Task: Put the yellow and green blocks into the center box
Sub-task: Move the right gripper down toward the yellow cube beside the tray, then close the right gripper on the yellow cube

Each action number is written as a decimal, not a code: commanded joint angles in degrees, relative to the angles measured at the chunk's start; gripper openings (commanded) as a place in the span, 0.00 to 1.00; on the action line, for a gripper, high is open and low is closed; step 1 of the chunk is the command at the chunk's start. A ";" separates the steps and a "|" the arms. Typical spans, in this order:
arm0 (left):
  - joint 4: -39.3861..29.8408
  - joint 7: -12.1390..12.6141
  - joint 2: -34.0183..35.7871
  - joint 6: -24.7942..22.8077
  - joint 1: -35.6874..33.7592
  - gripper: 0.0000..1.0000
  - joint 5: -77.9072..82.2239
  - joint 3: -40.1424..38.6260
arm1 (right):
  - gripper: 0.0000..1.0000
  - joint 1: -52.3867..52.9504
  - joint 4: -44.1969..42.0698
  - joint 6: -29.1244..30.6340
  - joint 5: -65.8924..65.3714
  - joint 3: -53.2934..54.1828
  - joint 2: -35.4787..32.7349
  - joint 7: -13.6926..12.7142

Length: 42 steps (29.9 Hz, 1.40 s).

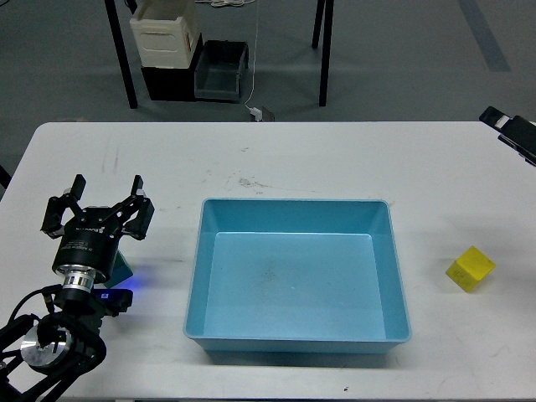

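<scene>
So the yellow block [470, 269] sits on the white tabletop [335, 159], off to the right of the light-blue center box [194, 276], clearly apart from it and turned a bit on its corner; the box itself is parked mid-tabletop with its walls up. The green block [123, 265] is on the other side, left of the box; only a teal-green sliver of it shows, peeking out just below the left pincer [100, 211], so I can't say whether it's touching anything up there. That left pincer hangs right over the block with its fingers spread wide, nothing between them; there's a little blue glow on the arm below it. The right pincer [511, 132] only just pokes in at the far right edge, dark and cut off; can't tell if it's open or closed.
</scene>
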 commanded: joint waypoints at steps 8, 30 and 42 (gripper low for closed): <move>2.27 0.00 -1.14 -0.11 0.08 1.00 -0.01 -0.01 | 0.99 28.91 -0.69 0.01 -21.00 -45.78 -9.84 1.42; 3.15 0.00 -1.93 -0.11 0.08 1.00 -0.01 -0.01 | 0.99 32.79 -3.59 11.61 -32.44 -53.97 -1.67 1.42; 3.68 0.00 -2.11 -0.73 0.08 1.00 -0.01 0.08 | 0.95 32.62 -9.13 11.00 -32.09 -55.56 1.85 1.42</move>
